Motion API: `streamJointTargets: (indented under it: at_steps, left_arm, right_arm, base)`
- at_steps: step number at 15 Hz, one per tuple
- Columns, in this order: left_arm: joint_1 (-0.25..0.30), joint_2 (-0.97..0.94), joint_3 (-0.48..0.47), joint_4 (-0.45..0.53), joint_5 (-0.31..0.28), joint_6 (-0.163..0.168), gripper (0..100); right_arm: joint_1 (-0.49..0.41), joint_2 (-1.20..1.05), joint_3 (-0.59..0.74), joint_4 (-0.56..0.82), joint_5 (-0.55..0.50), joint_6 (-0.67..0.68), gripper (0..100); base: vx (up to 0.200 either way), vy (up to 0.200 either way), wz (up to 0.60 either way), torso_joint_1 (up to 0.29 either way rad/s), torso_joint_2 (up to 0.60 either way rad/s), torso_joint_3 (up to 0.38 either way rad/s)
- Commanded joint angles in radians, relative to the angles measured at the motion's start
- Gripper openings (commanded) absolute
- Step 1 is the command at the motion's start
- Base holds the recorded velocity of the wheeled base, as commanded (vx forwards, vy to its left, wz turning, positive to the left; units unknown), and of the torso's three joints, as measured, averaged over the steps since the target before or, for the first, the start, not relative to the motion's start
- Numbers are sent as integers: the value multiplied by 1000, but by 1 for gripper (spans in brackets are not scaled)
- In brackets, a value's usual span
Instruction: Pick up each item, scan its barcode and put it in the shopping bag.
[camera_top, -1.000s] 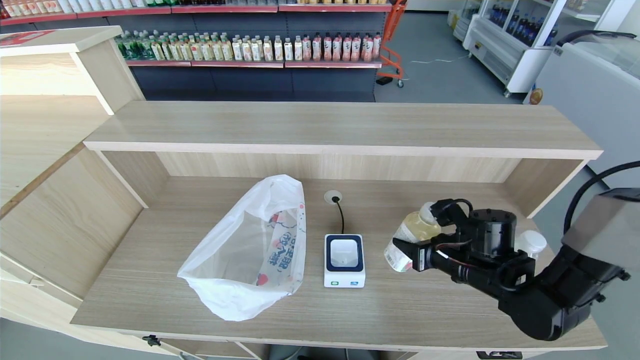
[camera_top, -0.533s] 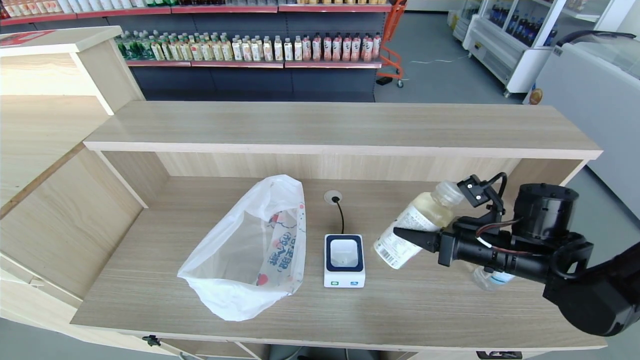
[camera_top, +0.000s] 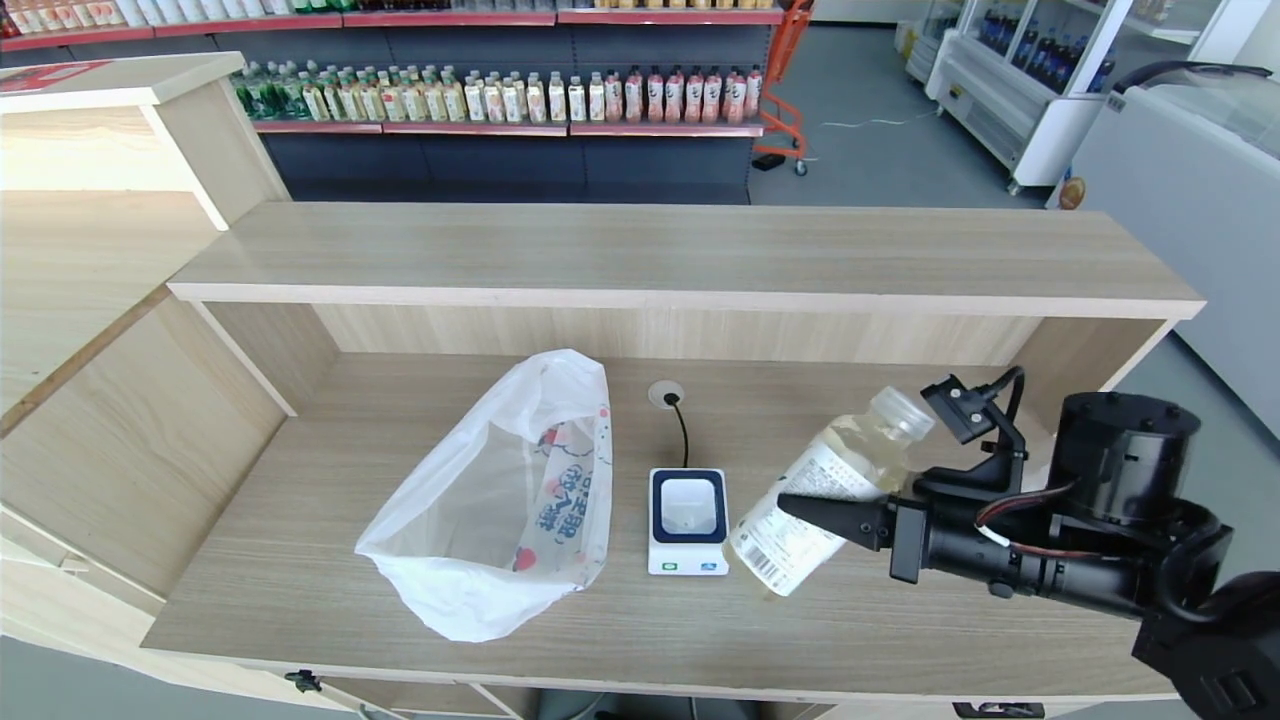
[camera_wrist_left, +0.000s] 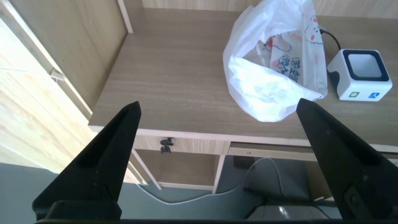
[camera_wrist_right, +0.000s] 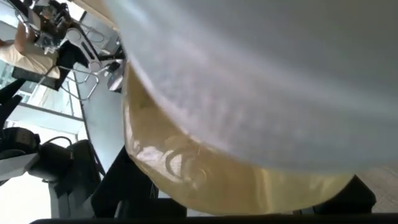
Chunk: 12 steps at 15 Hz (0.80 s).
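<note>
My right gripper (camera_top: 835, 510) is shut on a clear bottle (camera_top: 815, 500) of pale yellow drink with a white label and clear cap. The bottle is tilted, cap toward the back right, its base with a barcode low and just right of the scanner (camera_top: 688, 520). The scanner is a small white box with a dark-framed window, cabled to a hole behind it. Left of it lies the white plastic shopping bag (camera_top: 500, 505), mouth open toward the left front. In the right wrist view the bottle (camera_wrist_right: 249, 124) is pressed close to the camera. My left gripper (camera_wrist_left: 217, 155) hangs open off the counter's front left, above the floor.
A raised wooden ledge (camera_top: 680, 250) runs along the back of the counter (camera_top: 300, 480), with side walls left and right. From the left wrist view, the bag (camera_wrist_left: 273, 62) and scanner (camera_wrist_left: 364, 74) sit beyond the counter's front edge. Store shelves and coolers stand far behind.
My right gripper has lifted the bottle off the right side of the counter and carried it left and up toward the scanner, tilting its base toward the scanner.
</note>
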Motion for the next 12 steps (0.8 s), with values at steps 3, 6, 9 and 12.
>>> streamJointTargets:
  at_steps: [3,6,9,12]
  left_arm:
    - [0,0,0,0,0,0,100]
    - [0,0,0,0,1,0,100]
    - [0,0,0,0,0,0,100]
    - [0,0,0,0,0,0,100]
  right_arm:
    - [95,-72,28,-2,75,25,0]
    - [172,-44,15,-7,76,1,0]
    - [200,-27,14,-5,76,4,0]
    - [203,-12,11,-4,75,4,0]
  base:
    - [0,0,0,0,0,0]
    - [0,0,0,0,0,0]
    - [0,0,0,0,0,0]
    - [0,0,0,0,0,0]
